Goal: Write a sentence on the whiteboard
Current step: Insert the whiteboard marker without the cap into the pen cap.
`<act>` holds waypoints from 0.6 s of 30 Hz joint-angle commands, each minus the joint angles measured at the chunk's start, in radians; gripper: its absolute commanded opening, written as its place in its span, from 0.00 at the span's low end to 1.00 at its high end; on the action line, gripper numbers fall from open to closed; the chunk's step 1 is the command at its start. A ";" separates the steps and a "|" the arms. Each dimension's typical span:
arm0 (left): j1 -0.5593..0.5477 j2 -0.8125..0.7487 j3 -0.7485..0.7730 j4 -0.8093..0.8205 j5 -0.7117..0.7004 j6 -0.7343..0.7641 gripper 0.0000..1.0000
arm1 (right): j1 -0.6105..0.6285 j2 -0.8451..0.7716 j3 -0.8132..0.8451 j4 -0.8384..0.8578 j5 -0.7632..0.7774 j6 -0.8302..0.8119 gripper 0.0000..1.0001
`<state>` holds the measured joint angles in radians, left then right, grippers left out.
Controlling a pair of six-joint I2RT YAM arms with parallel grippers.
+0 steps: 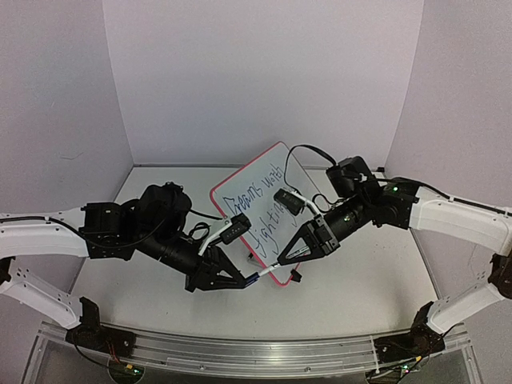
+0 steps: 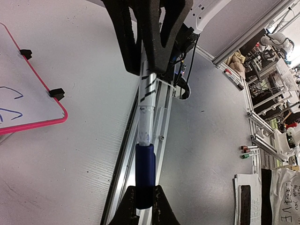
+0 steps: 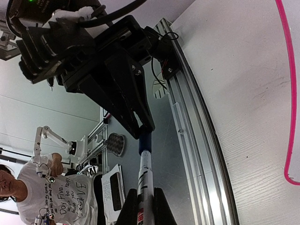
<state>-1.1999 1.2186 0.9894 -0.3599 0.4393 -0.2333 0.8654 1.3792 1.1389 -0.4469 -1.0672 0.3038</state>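
The whiteboard [image 1: 276, 164] has a red-pink rim and lies tilted on the table with blue handwriting on it. Its corner and two black clip feet [image 2: 57, 93] show in the left wrist view, and its rim [image 3: 293, 93] in the right wrist view. A white marker [image 1: 266, 270] hangs between both grippers over the board's near corner. My left gripper [image 1: 244, 280] [image 2: 145, 190] is shut on the marker's blue cap [image 2: 145, 168] [image 3: 145, 140]. My right gripper [image 1: 282, 262] [image 3: 144, 194] is shut on the marker's white body [image 3: 146, 176] [image 2: 147, 101]. The cap covers the tip.
An aluminium rail [image 1: 240, 352] runs along the table's near edge, below the grippers. Purple walls close the back and sides. Off the table are spare markers [image 2: 248, 151], papers and a person [image 3: 28, 187].
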 commanded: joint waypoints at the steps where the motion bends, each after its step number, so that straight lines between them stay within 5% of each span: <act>1: -0.003 -0.002 0.051 0.049 0.029 0.032 0.00 | 0.010 0.022 0.034 0.017 -0.041 -0.028 0.00; 18: -0.002 0.075 0.104 0.213 -0.003 0.074 0.00 | 0.050 0.067 0.070 0.017 -0.040 -0.028 0.00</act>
<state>-1.1995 1.2709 1.0153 -0.3305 0.4576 -0.1986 0.8864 1.4326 1.1671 -0.4652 -1.0908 0.2890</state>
